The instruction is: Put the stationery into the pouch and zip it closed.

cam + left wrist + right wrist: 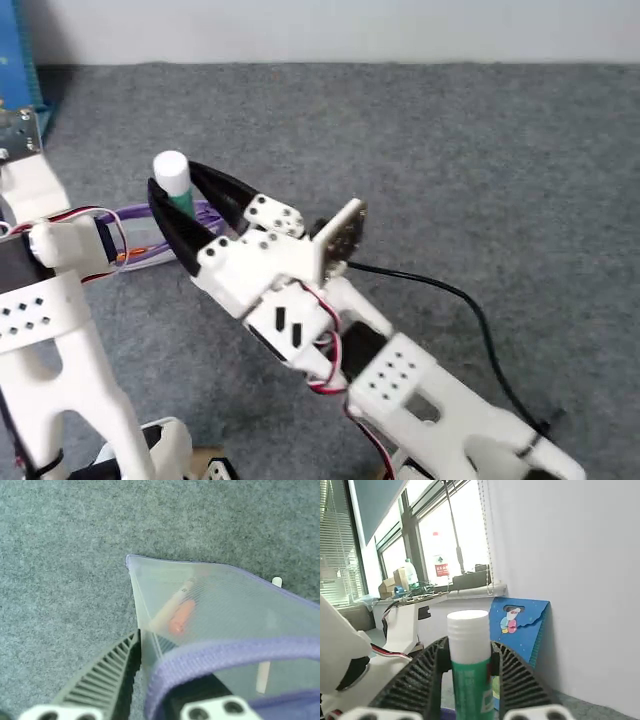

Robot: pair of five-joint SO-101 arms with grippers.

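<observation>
Worked over a grey, carpet-textured counter [480,150]. Found the clear mesh pouch [225,610], purple along its zip band, near the counter's left edge, mouth open. Clamped one end of that pouch with the left end effector [150,652], fingers drawn close with the mesh wall between them. Held the right end effector [172,180] over the pouch, spread just wide enough to press both fingers against a glue stick [468,660]. Carried the glue stick upright, white cap on top, green body below. Spotted an orange marker [181,616] and a cream pen [172,605] inside the pouch, lying against each other.
</observation>
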